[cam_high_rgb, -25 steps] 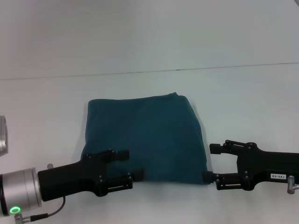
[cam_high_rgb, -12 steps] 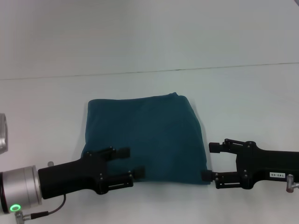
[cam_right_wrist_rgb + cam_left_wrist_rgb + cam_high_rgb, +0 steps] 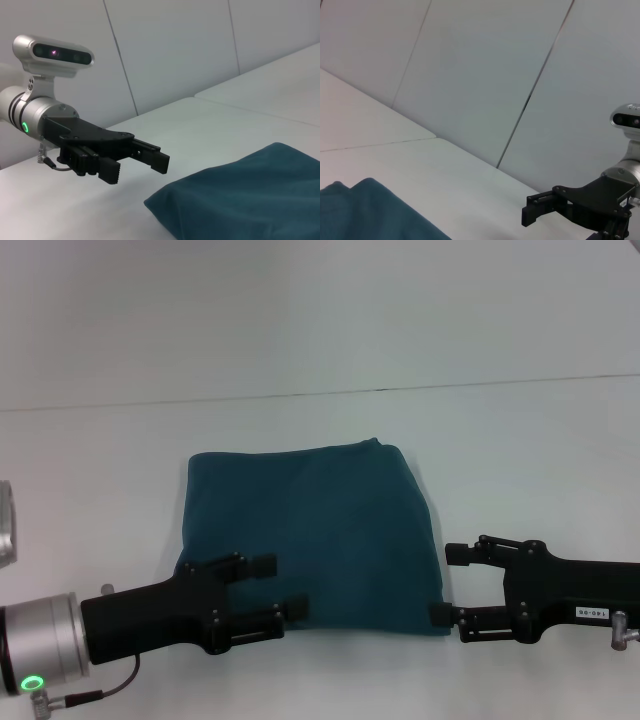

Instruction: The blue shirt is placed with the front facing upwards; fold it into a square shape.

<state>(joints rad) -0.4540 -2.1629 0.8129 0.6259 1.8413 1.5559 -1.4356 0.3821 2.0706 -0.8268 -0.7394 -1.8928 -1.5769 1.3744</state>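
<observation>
One folded blue shirt is lying on the white table, between two grippers.
The left gripper and right gripper are hovering at its near corners, both open and holding nothing.

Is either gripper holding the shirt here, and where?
Nothing is held. Left gripper and right gripper are open at the folded blue shirt's near corners.
</observation>
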